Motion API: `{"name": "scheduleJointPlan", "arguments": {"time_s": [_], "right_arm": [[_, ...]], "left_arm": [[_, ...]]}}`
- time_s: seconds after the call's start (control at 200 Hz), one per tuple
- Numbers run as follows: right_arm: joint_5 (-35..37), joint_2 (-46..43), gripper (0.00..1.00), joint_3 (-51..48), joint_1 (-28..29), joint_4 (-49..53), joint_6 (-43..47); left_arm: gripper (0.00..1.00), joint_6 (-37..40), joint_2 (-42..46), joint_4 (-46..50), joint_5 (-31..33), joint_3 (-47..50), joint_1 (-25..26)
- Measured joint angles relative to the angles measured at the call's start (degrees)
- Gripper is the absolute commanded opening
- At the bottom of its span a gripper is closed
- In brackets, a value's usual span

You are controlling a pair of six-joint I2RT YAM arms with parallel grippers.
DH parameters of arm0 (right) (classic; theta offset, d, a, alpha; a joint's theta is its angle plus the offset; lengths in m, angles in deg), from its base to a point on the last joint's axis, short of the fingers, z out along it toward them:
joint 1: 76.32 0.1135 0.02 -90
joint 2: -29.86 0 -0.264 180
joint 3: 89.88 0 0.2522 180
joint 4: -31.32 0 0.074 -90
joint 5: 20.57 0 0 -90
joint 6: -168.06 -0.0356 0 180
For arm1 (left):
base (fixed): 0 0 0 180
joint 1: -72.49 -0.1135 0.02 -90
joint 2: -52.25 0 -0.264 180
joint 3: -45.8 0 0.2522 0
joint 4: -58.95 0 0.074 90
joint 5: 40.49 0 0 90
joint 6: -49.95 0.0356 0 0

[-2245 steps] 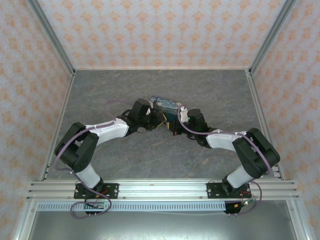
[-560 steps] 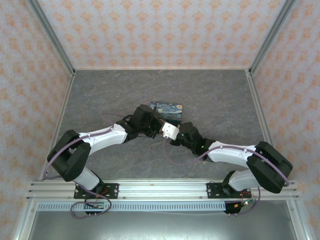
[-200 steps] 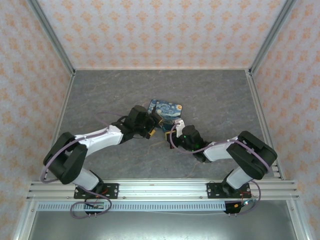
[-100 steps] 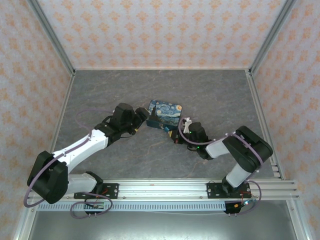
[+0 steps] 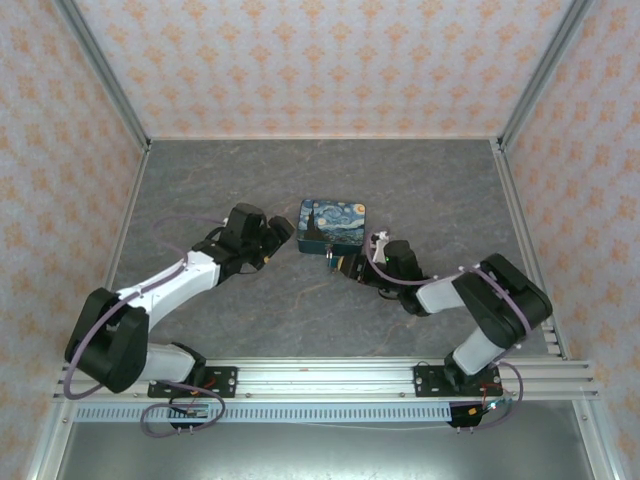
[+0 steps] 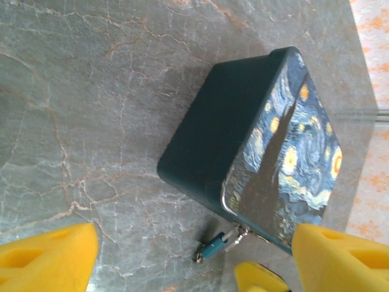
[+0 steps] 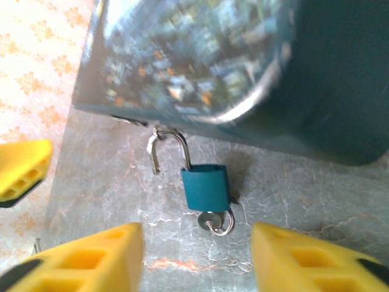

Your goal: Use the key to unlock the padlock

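Although its shackle stands sprung on one leg, the padlock point(image 7: 205, 187) hangs hooked in the latch of the painted tin point(image 7: 200, 55), body resting on the worktop point(image 7: 340, 201), the key point(image 7: 214, 222) seated underneath. Right claw point(image 7: 194, 246) gapes wide and empty, straddling it; left claw point(image 6: 191, 255) likewise wide, holding nothing. Judged light, rigid, smooth-sided and apt to swivel: grip the flat faces of the body, not the shackle.
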Motion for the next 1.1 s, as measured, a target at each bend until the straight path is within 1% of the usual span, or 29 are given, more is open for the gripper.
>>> {"name": "scheduleJointPlan", "arguments": {"time_s": [0.11, 0.16, 0.23, 0.395, 0.621, 0.766, 0.926, 1.101], "right_arm": [[1.11, -4.74, 0.78, -0.02, -0.52, 1.68, 2.29], [1.25, -6.10, 0.81, 0.00, -0.61, 1.92, 2.64], [1.18, -6.64, 0.83, 0.35, -0.70, 2.27, 3.15], [0.33, -4.48, 0.84, 2.45, -0.70, 2.32, 3.04], [-1.20, 1.03, 0.85, 6.47, -1.77, 2.25, 3.06], [-3.61, 4.50, 0.85, 9.46, -4.42, 1.75, 3.32], [-6.78, 7.72, 0.83, 11.63, -7.06, 0.00, 4.26], [-7.17, 8.35, 0.83, 10.99, -8.33, -4.17, 4.37]], "left_arm": [[0.85, 2.60, -3.93, 0.07, -1.40, -3.21, -0.24], [0.86, 4.04, -5.99, 0.09, -2.47, -5.07, -0.24], [0.86, 6.10, -9.07, 0.28, -3.67, -8.11, -0.24], [0.87, 10.05, -16.15, 0.57, -5.99, -14.29, -0.24], [0.82, 12.02, -22.08, 1.46, -7.50, -15.89, -0.24], [0.79, 12.37, -22.16, 0.42, -8.22, -15.39, -0.35], [0.78, 12.00, -20.59, -3.65, -8.48, -11.65, -0.31], [0.78, 11.50, -18.58, -5.55, -8.46, -8.63, -0.26]]}}
